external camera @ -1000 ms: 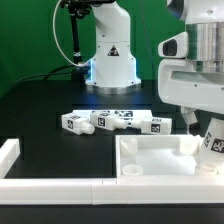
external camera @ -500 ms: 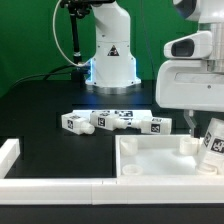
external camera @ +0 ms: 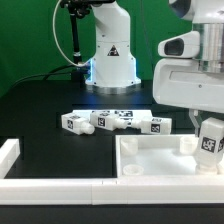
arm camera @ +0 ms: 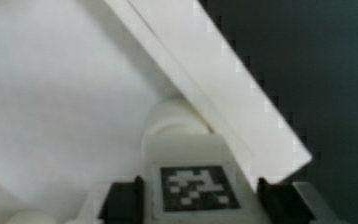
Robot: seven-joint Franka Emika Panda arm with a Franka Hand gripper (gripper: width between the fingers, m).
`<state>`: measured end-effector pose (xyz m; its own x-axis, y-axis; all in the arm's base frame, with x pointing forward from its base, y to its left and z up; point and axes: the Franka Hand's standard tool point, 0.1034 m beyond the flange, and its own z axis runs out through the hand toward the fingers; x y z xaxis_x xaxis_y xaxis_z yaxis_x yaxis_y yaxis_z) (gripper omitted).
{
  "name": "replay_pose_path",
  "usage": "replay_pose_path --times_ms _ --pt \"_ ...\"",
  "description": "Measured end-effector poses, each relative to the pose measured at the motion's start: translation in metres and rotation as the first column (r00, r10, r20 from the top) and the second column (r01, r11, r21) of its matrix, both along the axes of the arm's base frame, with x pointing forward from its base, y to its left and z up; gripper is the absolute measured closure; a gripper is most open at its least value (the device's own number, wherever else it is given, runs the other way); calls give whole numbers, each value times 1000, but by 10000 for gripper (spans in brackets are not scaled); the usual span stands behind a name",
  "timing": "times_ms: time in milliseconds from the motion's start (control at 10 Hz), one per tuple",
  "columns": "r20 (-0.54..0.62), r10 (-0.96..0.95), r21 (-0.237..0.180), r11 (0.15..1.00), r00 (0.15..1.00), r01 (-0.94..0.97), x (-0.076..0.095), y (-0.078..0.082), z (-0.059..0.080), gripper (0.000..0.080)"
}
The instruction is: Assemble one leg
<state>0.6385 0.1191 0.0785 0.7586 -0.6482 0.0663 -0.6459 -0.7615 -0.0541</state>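
**Held leg swinging upright over the panel's corner**

Since half a second ago, the leg [external camera: 209,142] in the gripper [external camera: 206,128] is coming out of a lean and is now standing nearly upright. It is barely moving sideways in the exterior view. Everything else on the table is staying where it was.

Going from the exterior view's left to its right:

- One long white L-shaped border rail [external camera: 10,152] is lying at the left edge and running along the front of the black table [external camera: 40,105].
- Behind it, three loose legs [external camera: 72,123] are lying on their sides in one row, end to end and close together, their tag stickers showing.
- One white arm base [external camera: 110,55] is standing at the back, near the middle.
- One white panel [external camera: 155,158] with a raised rim is filling the front right.
- At the far right, the one gripper is hanging over the panel's near right corner and clamping the one leg, with a tag facing the camera.

That is making four legs in all: three loose and one held. The exterior view is not showing whether the held leg's lower end is touching the panel.

In the wrist view, two dark fingers [arm camera: 123,200] are pressing on either side of the leg [arm camera: 194,160], which is showing one tag. Beyond it the panel's rim [arm camera: 211,80] is running diagonally, with the dark table past that.
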Motion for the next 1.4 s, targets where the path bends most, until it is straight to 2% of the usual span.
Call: replay_pose_path --times_ms 200,400,500,700,900,1000,1100,1200,1300,1400 --pt "4 -266 39 963 964 266 2 -8 -1 507" --pt "6 -503 90 861 864 501 0 -3 -6 509" --pt "-1 -563 99 822 827 560 -1 2 -7 509" --pt "-23 -715 130 691 699 711 -1 11 -9 509" --pt "-32 -741 139 662 671 737 0 10 -9 509" --pt "-29 -723 137 681 690 719 0 10 -9 509" --pt "-21 -672 129 732 740 669 0 9 -8 415" --pt "-13 -572 117 814 820 570 2 7 -5 279" --pt "10 -389 81 918 921 387 3 7 -2 279" --pt "23 -239 63 969 971 237 2 4 -2 173"
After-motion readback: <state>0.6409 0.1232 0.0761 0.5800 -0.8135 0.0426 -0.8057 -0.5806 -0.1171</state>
